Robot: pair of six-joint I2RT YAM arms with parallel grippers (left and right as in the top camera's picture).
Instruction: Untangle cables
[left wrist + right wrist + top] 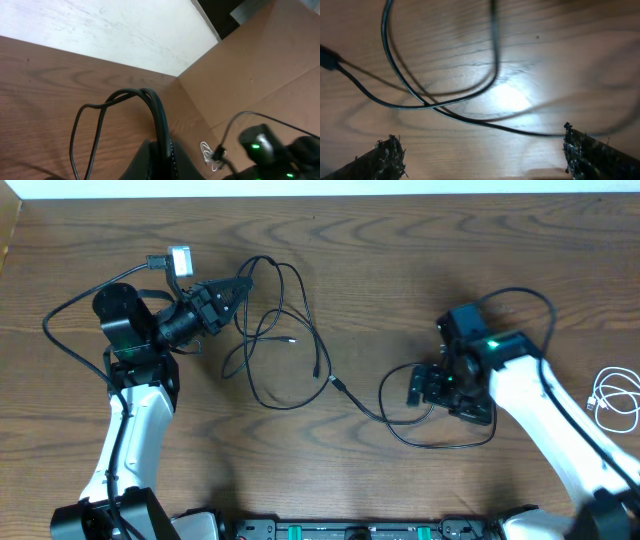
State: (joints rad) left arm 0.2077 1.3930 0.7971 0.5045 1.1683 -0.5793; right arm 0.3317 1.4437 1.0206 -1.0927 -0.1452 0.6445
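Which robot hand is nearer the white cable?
Right. The right gripper is on the same side as the white cable, apart from it; the left gripper is far opposite, pinching a black cable.

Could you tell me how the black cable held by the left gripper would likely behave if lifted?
Probably floppy: the black cable trails from the left gripper in loose loops, so it should sag. It looks thin, likely light. Crossing loops may drag along.

Tangled cables (315, 345) between left arm (140, 420) and right arm (545, 405), coiled cable (615, 395) at right edge of table (400, 270)
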